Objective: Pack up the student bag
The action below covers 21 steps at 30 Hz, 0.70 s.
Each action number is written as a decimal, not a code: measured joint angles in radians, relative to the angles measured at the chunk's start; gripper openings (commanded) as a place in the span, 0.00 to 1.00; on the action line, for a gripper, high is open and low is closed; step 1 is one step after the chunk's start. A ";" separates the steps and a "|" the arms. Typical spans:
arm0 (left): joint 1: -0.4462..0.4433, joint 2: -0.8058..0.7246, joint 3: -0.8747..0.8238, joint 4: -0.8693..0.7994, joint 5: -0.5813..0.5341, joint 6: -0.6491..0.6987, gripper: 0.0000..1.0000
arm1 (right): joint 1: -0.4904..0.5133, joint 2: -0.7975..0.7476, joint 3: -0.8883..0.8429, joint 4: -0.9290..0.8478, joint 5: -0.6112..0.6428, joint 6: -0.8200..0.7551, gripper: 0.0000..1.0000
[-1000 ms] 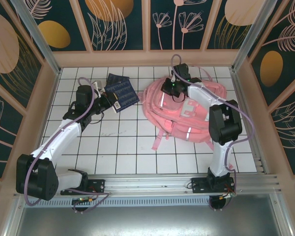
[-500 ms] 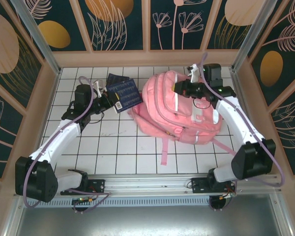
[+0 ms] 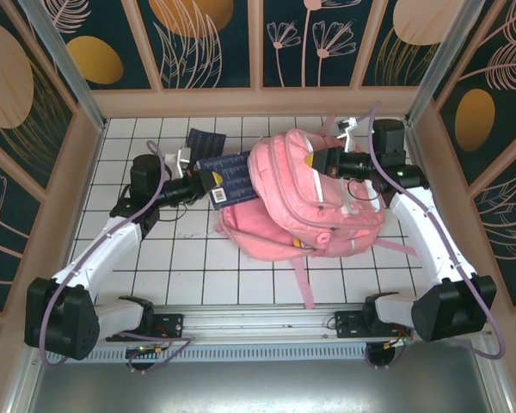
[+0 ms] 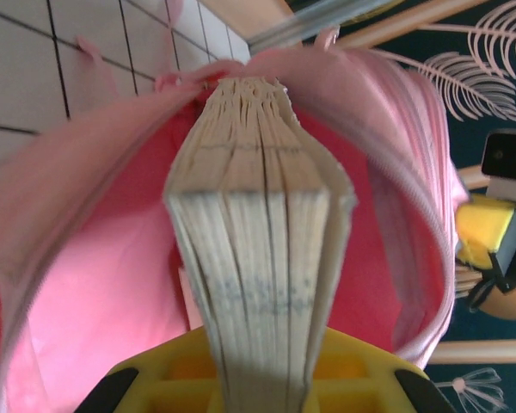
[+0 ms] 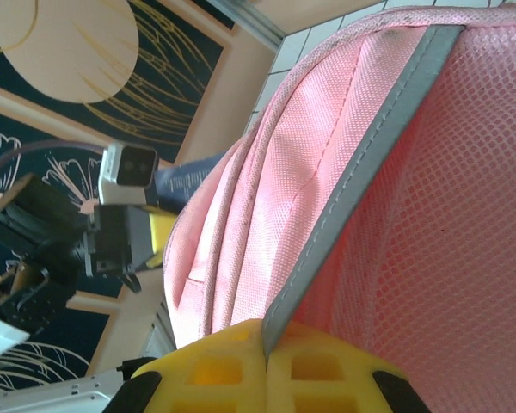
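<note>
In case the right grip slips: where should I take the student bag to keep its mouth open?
On the student bag, probably the fabric at the silver trim strip, from the right side, where the right gripper pinches it. That fold is thin enough for the jaws, and lifting there arches the mouth over the book in the left gripper.

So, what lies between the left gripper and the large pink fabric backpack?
A thick dark blue book, clamped in the left gripper, spans that stretch; its far end enters the pink backpack through the open mouth. Top external and left wrist views show it.
</note>
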State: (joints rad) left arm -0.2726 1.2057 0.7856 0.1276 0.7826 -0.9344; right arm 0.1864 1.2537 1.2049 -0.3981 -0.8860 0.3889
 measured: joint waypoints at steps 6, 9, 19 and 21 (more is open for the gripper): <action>-0.048 -0.008 -0.072 0.043 0.016 -0.045 0.00 | -0.026 0.007 0.000 0.036 -0.016 0.059 0.00; -0.074 -0.002 -0.095 0.062 0.018 -0.061 0.00 | -0.027 0.024 0.000 0.057 -0.033 0.076 0.00; -0.158 0.170 -0.063 0.185 0.009 -0.074 0.00 | -0.027 0.047 0.000 0.101 -0.075 0.137 0.00; -0.196 0.231 -0.040 0.233 0.006 -0.092 0.00 | -0.027 0.049 0.000 0.114 -0.084 0.151 0.00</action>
State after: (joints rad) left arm -0.4690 1.4368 0.7460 0.3611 0.7883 -1.0260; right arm 0.1589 1.3025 1.2049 -0.2844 -0.9695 0.5396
